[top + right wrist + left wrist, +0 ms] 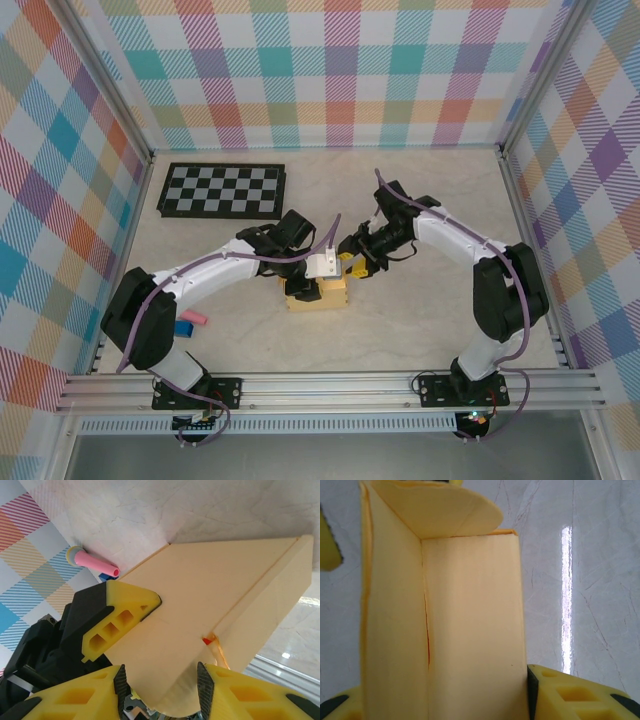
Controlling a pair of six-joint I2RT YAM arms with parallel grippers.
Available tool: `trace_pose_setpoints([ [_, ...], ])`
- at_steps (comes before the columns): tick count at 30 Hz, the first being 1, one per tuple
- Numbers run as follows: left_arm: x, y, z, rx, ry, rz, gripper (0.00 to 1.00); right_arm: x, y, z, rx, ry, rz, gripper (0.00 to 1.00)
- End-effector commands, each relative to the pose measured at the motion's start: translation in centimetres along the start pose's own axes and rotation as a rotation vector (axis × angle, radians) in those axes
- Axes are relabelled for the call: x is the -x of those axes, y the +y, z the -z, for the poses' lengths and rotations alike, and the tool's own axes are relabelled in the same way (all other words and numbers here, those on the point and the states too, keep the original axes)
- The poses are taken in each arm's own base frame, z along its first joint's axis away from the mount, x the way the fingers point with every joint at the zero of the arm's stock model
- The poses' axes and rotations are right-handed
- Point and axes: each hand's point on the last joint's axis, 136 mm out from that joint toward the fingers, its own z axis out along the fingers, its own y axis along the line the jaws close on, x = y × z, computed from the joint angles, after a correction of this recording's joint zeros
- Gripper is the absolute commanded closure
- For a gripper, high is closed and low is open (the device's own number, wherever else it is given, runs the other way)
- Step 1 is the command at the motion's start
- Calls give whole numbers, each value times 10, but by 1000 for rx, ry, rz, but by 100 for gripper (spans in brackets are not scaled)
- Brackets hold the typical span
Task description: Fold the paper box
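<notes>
Top external: paper box (335,297) mid-tabletop (430,200), slightly toward near edge. Left end effector (318,283) clamped on it; right end effector (352,262) beside its flap, fingers part open.

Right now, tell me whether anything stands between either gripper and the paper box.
Nothing visible does. The paper box sits directly between the fingers of the left gripper, its card against their pads, and the right gripper is part open beside its flap.
</notes>
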Motion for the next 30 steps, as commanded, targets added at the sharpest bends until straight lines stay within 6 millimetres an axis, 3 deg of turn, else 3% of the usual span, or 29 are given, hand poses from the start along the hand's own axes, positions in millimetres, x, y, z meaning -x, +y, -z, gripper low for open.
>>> trace_pose_setpoints([
  [1, -4, -8, -9, -22, 6, -26, 52, -11, 5, 3, 3, 47, -53, 58],
  [10, -4, -7, -10, -21, 10, -24, 52, -12, 0, -4, -47, 41, -32, 61],
  [19, -3, -5, -10, -18, 9, -28, 51, -1, -33, -2, -214, -24, 86, 64],
  [30, 7, -4, 0, 6, -51, 22, 42, 4, -43, -12, -195, -66, 89, 70],
])
